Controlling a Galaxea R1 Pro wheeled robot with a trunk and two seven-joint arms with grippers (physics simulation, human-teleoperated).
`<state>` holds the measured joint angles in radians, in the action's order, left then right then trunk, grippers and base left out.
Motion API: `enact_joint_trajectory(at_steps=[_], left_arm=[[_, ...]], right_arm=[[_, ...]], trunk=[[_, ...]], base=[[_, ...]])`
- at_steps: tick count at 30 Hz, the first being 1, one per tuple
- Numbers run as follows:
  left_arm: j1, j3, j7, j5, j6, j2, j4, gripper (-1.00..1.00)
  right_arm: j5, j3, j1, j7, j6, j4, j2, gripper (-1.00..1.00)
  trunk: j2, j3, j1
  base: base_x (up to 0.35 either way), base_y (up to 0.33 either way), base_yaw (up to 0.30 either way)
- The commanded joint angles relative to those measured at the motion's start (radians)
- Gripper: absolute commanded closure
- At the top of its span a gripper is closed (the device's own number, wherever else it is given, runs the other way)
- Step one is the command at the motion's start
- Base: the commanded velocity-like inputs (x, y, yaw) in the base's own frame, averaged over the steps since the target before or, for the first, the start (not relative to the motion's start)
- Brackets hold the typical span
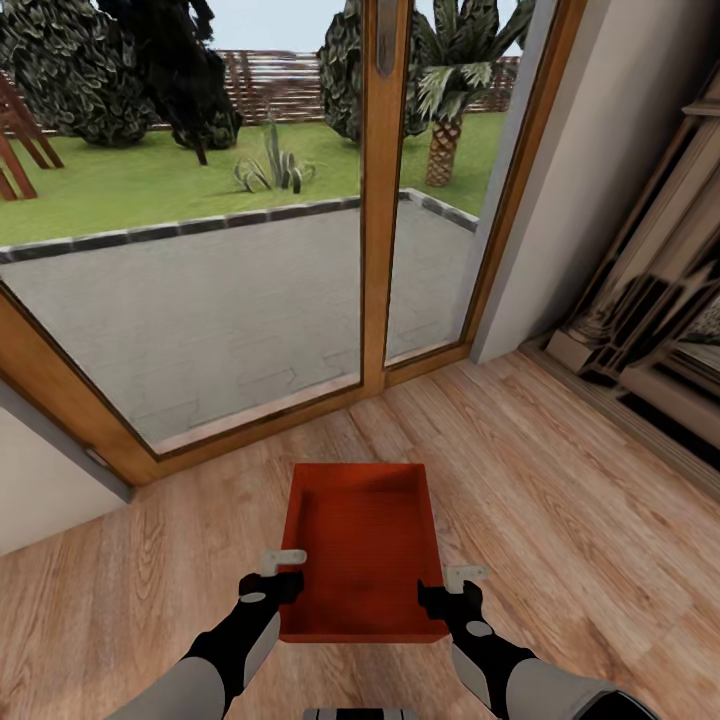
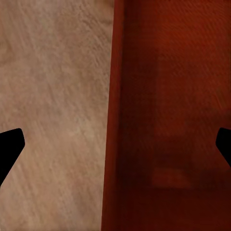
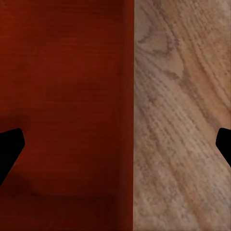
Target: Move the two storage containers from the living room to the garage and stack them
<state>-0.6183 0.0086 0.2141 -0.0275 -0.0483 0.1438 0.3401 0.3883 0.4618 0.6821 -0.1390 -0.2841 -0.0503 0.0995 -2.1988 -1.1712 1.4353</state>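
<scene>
Nearest the robot in the head view, the left gripper [image 1: 283, 570] and the right gripper [image 1: 452, 588] are sitting on either side of one orange-red storage container [image 1: 362, 560], each at the near end of a long wall, with the container lying on the light wood-plank floor [image 1: 560, 520] between them. The two wrist views are adding what the head view is not giving: in the left wrist view the dark fingers [image 2: 9, 149] are standing wide apart, with the container's wall [image 2: 113, 144] running between them, the ribbed bottom on one side and plank floor on the other; the right wrist view is showing the same, with fingers [image 3: 9, 149] spread wide across the container's other wall [image 3: 127, 120]. Neither pair is closing on the plastic. Beyond the container, the wood-framed glass garden doors [image 1: 375, 200] are blocking the way ahead, and a white wall [image 1: 590, 180] is rising at the far right. A stone fireplace [image 1: 650, 300] is standing to the right. Through the glass a paved terrace, lawn, palm and fence are showing.
</scene>
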Motion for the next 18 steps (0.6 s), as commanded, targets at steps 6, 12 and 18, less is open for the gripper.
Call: enact_joint_trajectory(at_steps=[6, 12, 18], left_arm=[[0.0, 0.001, 0.003, -0.002, -0.004, 0.0, 0.003, -1.0], [0.0, 0.001, 0.002, -0.002, -0.004, 0.0, 0.003, -1.0], [-0.001, 0.001, 0.003, -0.002, 0.0, 0.0, 0.006, -1.0]], right_arm=[[0.007, 0.008, 0.001, -0.004, -0.003, 0.001, 0.0, -1.0], [0.007, 0.008, 0.001, -0.004, -0.003, 0.001, 0.0, -1.0], [0.007, 0.009, 0.001, -0.004, -0.003, 0.0, 0.0, -1.0]], trunk=[[-0.007, -0.004, 0.004], [-0.049, -0.023, 0.027], [-0.063, -0.029, 0.034]], base=[[0.0, 0.0, 0.0], [0.0, 0.0, 0.0], [0.0, 0.0, 0.0]])
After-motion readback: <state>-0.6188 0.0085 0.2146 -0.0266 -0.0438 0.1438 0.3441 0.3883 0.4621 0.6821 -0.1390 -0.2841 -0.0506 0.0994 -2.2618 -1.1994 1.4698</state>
